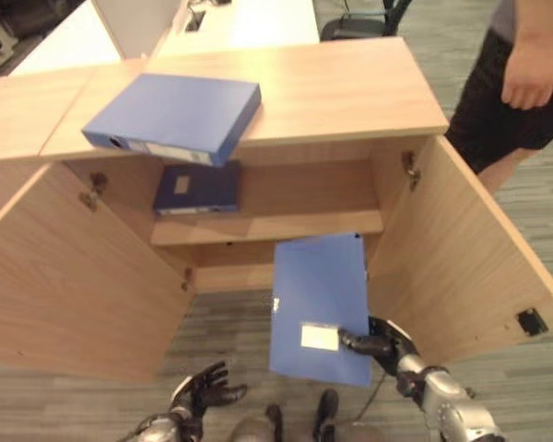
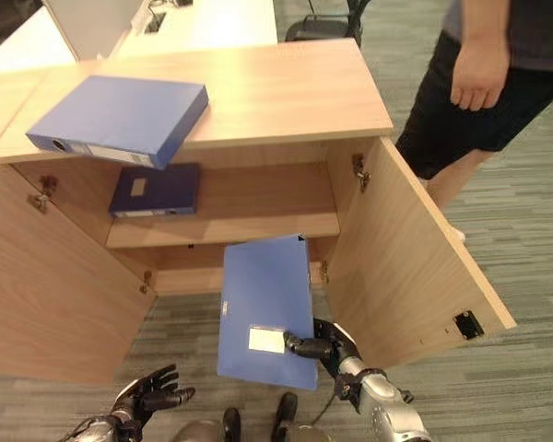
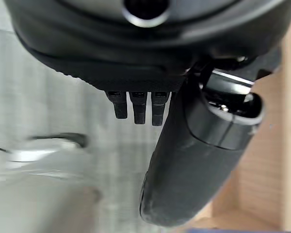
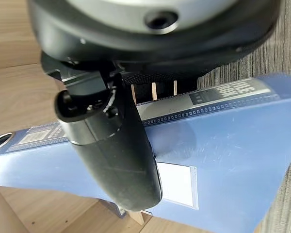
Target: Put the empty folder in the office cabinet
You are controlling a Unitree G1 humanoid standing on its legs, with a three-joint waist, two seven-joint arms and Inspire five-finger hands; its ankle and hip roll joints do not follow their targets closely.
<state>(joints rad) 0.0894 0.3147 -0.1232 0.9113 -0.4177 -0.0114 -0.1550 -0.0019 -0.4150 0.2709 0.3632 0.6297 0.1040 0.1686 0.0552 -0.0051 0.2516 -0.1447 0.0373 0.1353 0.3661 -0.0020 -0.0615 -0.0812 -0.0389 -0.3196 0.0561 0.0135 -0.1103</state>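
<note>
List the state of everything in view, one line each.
Held folder: gripped, front edge at the lower compartment.
Right hand: shut on the held folder.
Left hand: open, idle.
Cabinet doors: open.
Shelf folder: lying flat.
Top folder: overhanging the edge.

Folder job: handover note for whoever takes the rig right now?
Right hand: shut on the blue folder, held at its near end in front of the open cabinet, far end pointing at the lower compartment.
Left hand: open, idle, low by the left door.
Already there: one folder on the shelf, a second folder lying on the cabinet top.
A person stands by the right door.
Left: slide the held folder inside, release.
</note>
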